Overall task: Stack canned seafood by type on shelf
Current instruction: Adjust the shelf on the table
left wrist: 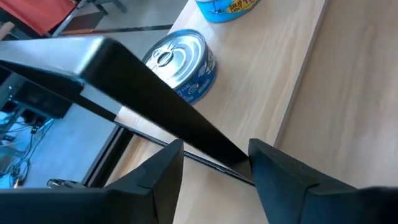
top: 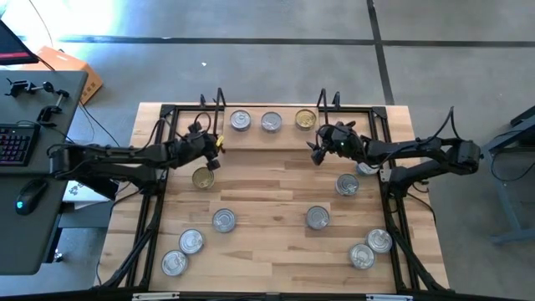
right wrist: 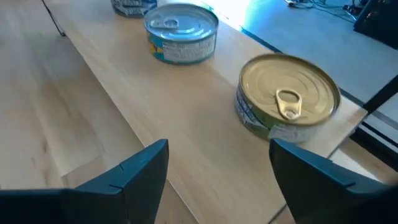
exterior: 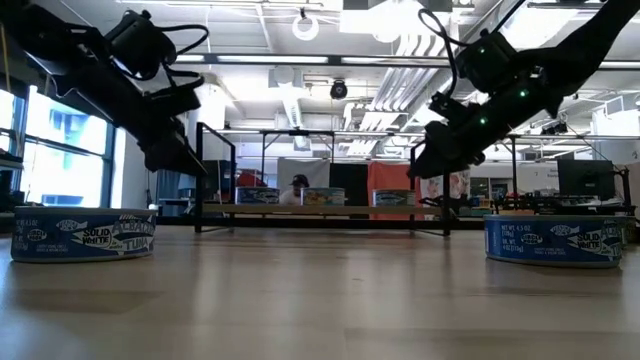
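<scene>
Near edge of the table (top: 276, 251): loose tins still waiting, a pair at 7 o'clock (top: 182, 253), a pair at 5 o'clock (top: 370, 249), two singles nearer centre (top: 223, 220) (top: 317, 217), two more tins on the right (top: 347, 185). Further back, a gold-topped tin (top: 203, 177) sits at 9 o'clock just below the left gripper (top: 209, 150); its jaws stand partly apart and hold nothing (wrist view shows only a dark bar between them, so I can't tell what they're lined up on). Right gripper (top: 318, 149) hangs at about 1 o'clock, just short of the shelf (top: 251, 138), jaws wide and empty, facing the gold-lidded can (right wrist: 287, 102). Far side, 12 o'clock: the shelf carries three tins in a row, two silver (top: 241, 120) (top: 271, 122) and the gold one at its right end. My read: silver grouped left and gold kept apart at the end so types stay separate; gold tin at 9 o'clock likely belongs on that one. Most tins not shelved yet.
</scene>
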Controlling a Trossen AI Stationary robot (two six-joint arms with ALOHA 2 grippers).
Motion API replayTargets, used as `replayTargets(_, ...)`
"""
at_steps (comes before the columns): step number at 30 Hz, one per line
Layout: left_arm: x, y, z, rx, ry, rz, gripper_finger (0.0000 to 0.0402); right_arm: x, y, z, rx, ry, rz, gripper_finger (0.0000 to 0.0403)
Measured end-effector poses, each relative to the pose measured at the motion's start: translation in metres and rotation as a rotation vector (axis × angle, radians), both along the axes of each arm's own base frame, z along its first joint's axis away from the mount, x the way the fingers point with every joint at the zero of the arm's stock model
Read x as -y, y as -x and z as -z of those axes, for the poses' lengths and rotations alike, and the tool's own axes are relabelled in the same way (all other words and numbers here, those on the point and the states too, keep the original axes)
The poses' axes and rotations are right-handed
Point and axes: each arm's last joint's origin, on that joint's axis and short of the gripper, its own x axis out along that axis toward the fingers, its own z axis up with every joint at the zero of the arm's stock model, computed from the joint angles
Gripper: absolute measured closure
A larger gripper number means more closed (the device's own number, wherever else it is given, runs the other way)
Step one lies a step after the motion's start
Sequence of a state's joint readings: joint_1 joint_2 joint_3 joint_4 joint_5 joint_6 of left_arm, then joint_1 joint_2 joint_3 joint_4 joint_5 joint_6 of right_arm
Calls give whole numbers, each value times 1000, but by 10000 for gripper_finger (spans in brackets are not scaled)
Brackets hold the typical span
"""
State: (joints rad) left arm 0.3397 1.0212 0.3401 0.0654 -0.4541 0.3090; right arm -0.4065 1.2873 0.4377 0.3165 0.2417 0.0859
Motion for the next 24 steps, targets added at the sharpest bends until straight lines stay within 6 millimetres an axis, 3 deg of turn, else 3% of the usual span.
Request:
replayTargets(14, -7, -5, 16, -73, 26, -20, 228, 9, 11, 9, -70, -109, 38, 130)
replayTargets(24, -5, 1, 9, -38, 35, -43, 153, 10, 17, 12, -125, -129, 39, 125)
